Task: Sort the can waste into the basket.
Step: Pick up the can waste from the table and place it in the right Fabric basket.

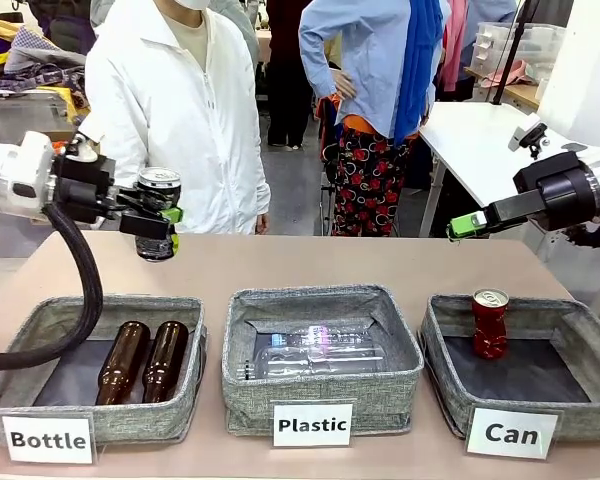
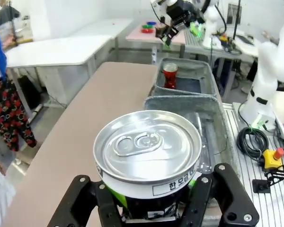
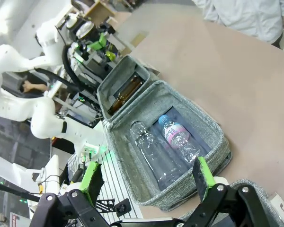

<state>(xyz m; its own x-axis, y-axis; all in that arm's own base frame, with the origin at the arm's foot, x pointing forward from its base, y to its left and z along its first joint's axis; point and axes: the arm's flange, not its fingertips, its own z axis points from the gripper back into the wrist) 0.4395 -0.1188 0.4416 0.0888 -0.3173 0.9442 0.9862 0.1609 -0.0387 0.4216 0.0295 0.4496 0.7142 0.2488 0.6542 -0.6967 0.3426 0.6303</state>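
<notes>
Lined up on the tan table (image 1: 310, 265): grey fabric basket labelled "Can" (image 1: 570, 405) holding an upright dented red can (image 1: 489, 322), middle "Plastic" basket (image 1: 322, 395) with clear plastic bottles (image 1: 320, 352) lying flat, "Bottle" basket (image 1: 20, 395) with two brown glass bottles (image 1: 142, 361). Left gripper (image 1: 162, 228) clamped on a black silver-topped can (image 1: 158, 212) — upright, long axis vertical, top up, held in the air beyond the "Bottle" basket. Right gripper (image 3: 146, 182) spread wide, empty — raised beyond the "Can" basket.

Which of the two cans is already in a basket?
The red can, standing upright in the basket labelled "Can". The black can is not: the left gripper holds it in the air, above the table behind the "Bottle" basket.
</notes>
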